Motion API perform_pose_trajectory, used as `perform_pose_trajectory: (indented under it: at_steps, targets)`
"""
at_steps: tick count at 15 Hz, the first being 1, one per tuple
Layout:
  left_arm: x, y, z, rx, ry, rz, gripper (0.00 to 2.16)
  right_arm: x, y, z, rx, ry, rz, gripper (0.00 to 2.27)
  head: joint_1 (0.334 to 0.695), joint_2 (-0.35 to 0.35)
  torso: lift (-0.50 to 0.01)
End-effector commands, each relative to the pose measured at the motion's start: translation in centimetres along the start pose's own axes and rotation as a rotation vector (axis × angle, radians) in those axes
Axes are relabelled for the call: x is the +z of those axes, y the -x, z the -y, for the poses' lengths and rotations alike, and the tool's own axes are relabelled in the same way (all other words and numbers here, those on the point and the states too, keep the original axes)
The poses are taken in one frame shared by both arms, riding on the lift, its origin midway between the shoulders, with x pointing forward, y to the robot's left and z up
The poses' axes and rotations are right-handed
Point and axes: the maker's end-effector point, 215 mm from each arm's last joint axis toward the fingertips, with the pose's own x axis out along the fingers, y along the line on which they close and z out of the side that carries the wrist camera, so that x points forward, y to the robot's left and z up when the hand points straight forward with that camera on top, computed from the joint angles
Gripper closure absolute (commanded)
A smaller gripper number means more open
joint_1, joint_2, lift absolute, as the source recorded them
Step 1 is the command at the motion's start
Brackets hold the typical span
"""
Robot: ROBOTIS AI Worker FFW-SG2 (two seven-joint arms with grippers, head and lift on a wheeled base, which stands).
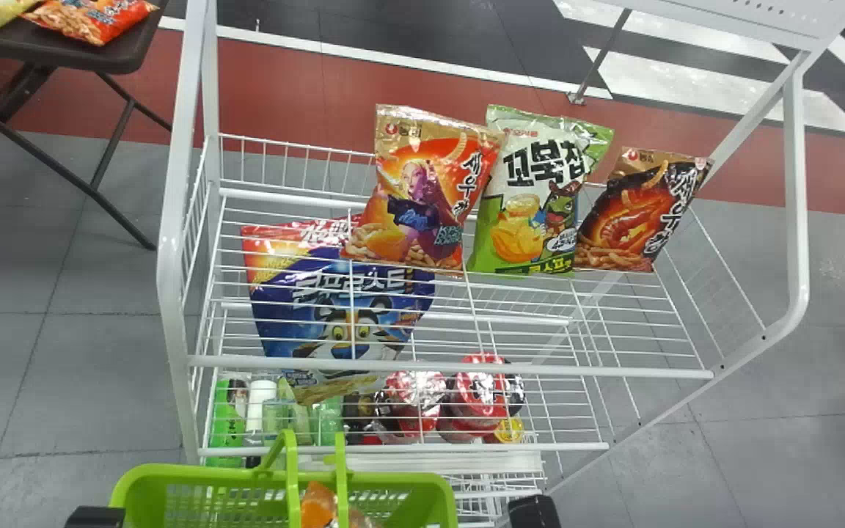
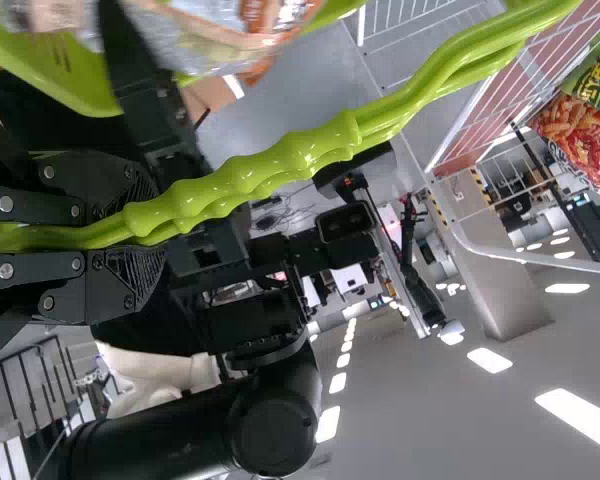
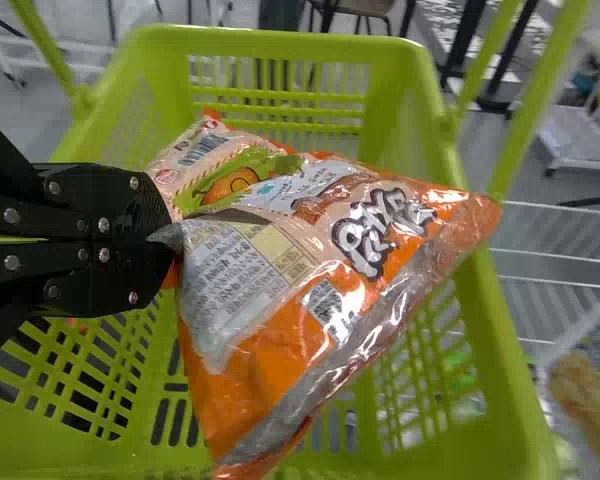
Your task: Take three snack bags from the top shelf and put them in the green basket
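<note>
Right wrist view: tool (image 3: pixel 167 238) (bag (image 3: pixel 280 285) pinched)

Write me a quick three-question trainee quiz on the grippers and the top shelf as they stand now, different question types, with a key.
1. Multiple choice. What does the left gripper grasp?
A) a shelf rail
B) a green handle
C) a snack bag

2. True or false. On the top shelf, the green bag stands between the orange bag and the dark bag.

3. Fill in. The right gripper pinches an orange-and-beige bag at the mouth of the green ____.

Key: 1 B; 2 true; 3 basket.
</note>
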Motion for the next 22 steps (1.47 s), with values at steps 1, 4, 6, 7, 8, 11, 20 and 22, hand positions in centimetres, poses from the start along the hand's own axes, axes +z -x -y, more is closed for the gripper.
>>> perform_pose_trajectory:
  at_steps: [1,4,6,7,8,11,20,22]
  targets:
    - [0.0,-0.1,-0.2,-0.001,0.001,-0.002,1.49,-0.2,-0.5,-1.1,0.046,0.008,-0.025,2.24,0.695,-0.35,-0.032]
    - [0.3,-0.4,0.0,-0.007,-0.009,-0.006,1.49,1.7,-1.3,0.1,0.02,0.04,0.012,0.76,0.695,-0.35,-0.032]
    - [0.4,-0.2,-0.4,0.0,-0.007,-0.004,1.49,3.8,-0.7,1.6,-0.038,0.095,0.08,0.0,0.695,-0.35,-0.032]
    - [0.5,-0.2,-0.5,0.0,-0.007,-0.003,1.49,5.2,0.1,2.2,-0.06,0.124,0.128,0.01,0.695,-0.35,-0.032]
    - [0.5,-0.2,-0.5,0.001,-0.007,-0.004,1.49,6.1,0.8,2.4,-0.072,0.141,0.154,0.05,0.695,-0.35,-0.032]
    - [0.7,-0.4,-0.5,0.0,-0.007,-0.01,1.49,9.3,3.6,1.5,-0.097,0.233,0.267,0.05,0.695,-0.35,-0.032]
    - [-0.1,-0.6,0.1,-0.02,0.013,-0.02,1.49,33.5,16.9,-4.8,-0.224,0.665,1.148,0.11,0.695,-0.35,-0.032]
    - [-0.3,-0.5,0.0,-0.016,0.015,-0.021,1.49,37.2,17.3,-4.1,-0.274,0.643,1.206,0.11,0.695,-0.35,-0.032]
